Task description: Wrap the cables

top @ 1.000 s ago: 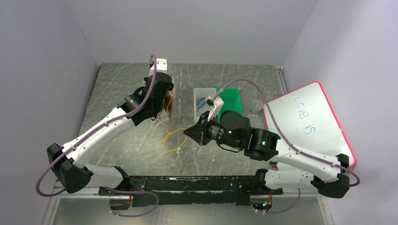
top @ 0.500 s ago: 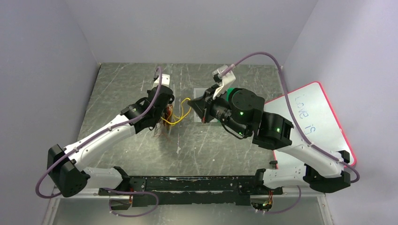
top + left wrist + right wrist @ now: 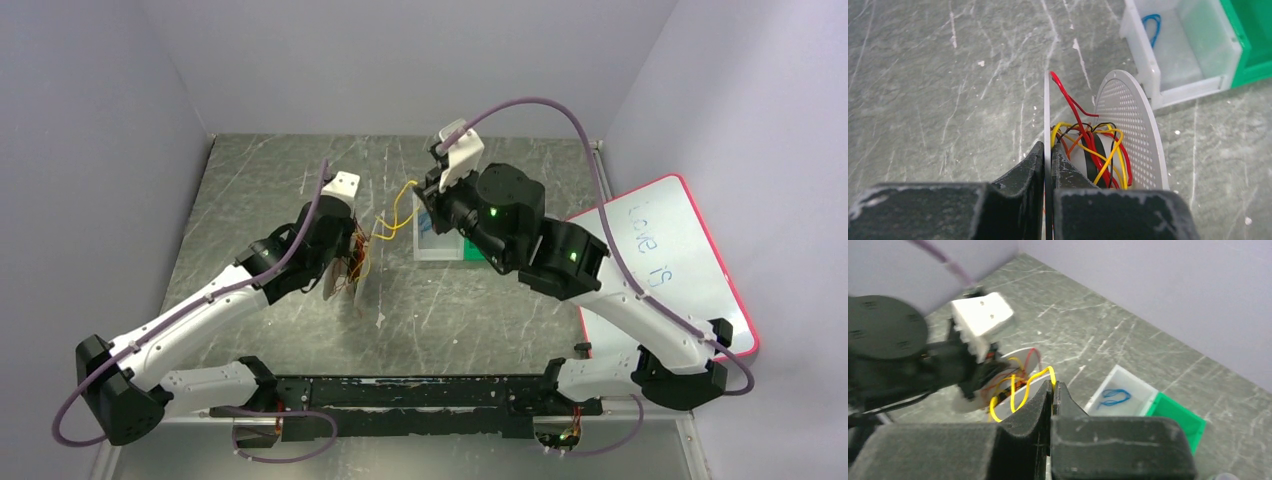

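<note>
- Your right fingers (image 3: 1035,407) are pinched together on the yellow cable (image 3: 1040,372). Your left fingers (image 3: 1032,167) are clamped on one flange of the spool (image 3: 1130,115).
- A second ago that cable hung looped from your right fingers. Now it is lifted higher and runs from your right fingers to the spool, where the other cables (image 3: 1098,150) sit wound. Another turn is likely going on.
- Your right arm has swung up and away, over the bin (image 3: 1143,60). Your left arm reaches out diagonally, holding the spool on edge.
</note>
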Available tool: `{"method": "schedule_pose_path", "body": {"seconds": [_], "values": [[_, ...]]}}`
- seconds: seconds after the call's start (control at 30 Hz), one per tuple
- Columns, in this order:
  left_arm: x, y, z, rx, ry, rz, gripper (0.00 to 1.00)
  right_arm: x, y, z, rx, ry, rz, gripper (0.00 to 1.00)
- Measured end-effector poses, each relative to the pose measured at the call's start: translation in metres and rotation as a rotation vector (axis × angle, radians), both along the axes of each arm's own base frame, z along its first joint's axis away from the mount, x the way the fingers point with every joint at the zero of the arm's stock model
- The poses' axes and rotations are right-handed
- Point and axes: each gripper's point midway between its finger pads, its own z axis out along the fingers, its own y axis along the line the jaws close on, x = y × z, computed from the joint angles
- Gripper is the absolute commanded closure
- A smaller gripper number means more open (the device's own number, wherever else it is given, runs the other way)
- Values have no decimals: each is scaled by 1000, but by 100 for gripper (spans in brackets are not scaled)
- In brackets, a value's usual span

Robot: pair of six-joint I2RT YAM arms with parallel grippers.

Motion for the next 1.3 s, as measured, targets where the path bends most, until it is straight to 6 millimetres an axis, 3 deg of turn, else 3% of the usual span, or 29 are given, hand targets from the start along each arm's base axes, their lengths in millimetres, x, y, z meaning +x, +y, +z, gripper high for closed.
{"method": "schedule_pose_path", "body": {"seconds": [0.2,0.43,0.57,0.7,1.03,1.3], "values": [[-13,-13,7,-12,-2,-118,93,48,-24,-6,-46,-13,-47,100],[-27,-22,10,-15,-1,-222,93,77,-22,-13,-64,-22,-26,100],[-36,-24,9,-19,2,-275,93,100,-28,-25,-84,-18,-48,100],[-44,-25,10,-24,-1,-315,93,118,-39,-51,-118,-1,-61,100],[-71,-20,33,-83,-43,-419,93,143,-65,-103,-133,80,-34,100],[-94,-21,73,-150,-85,-528,93,134,-70,-158,-95,207,13,100]]}}
